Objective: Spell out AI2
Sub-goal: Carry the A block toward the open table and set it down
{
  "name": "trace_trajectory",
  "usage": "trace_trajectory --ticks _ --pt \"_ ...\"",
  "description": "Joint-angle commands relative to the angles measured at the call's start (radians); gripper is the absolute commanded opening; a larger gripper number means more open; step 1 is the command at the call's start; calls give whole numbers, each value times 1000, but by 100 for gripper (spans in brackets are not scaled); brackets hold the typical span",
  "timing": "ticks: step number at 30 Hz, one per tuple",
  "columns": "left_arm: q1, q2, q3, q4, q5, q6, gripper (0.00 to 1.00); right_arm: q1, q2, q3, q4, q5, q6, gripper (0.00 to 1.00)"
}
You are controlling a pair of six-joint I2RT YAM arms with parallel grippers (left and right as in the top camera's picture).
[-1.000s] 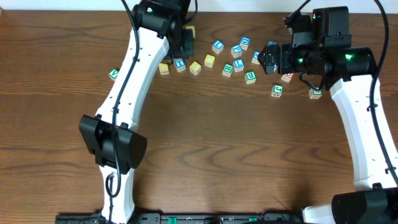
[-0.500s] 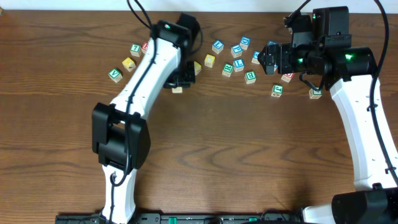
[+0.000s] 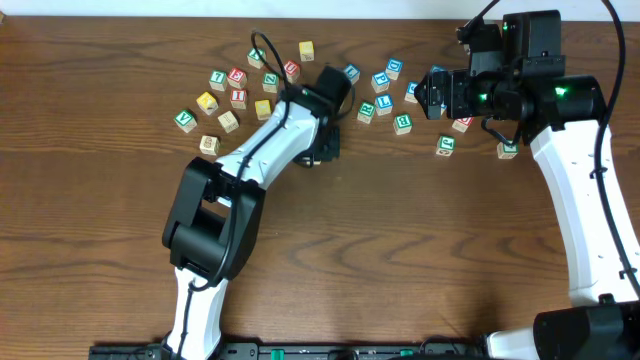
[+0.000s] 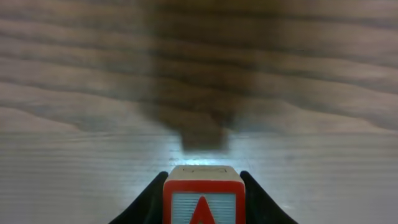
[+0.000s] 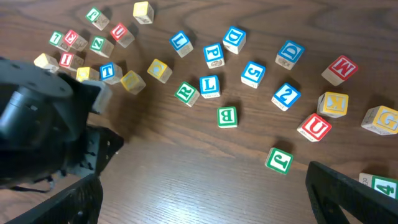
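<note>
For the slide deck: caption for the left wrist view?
The red A cube clamped in the left gripper, held over the wooden table.

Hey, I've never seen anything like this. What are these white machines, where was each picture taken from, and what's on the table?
These are two robot arms at a wooden table. The wide picture comes from a camera fixed overhead; it shows the left arm and the right arm, white and jointed. The other two pictures come from a camera on each wrist, looking past that arm's own two-finger pincer. Small wooden alphabet cubes lie scattered across the far side of the table. The left pincer is shut on a cube with a red A. The right pincer is wide open and holds nothing; among the cubes below it are a blue 2 and a red I.
</note>
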Motion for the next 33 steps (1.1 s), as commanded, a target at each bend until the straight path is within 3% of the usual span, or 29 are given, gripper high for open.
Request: trace_trajectory --ticks 1,17,30,33 --pt "3 9 -58 62 -64 -58 19 -2 2 2 -2 4 -8 99" --pt "5 10 -104 150 -95 -57 21 -2 2 2 -1 4 -8 99" --pt "5 10 -104 147 -95 -57 47 -2 2 2 -1 4 -8 99" --pt "5 10 -104 147 -95 -57 48 -2 2 2 -1 4 -8 99"
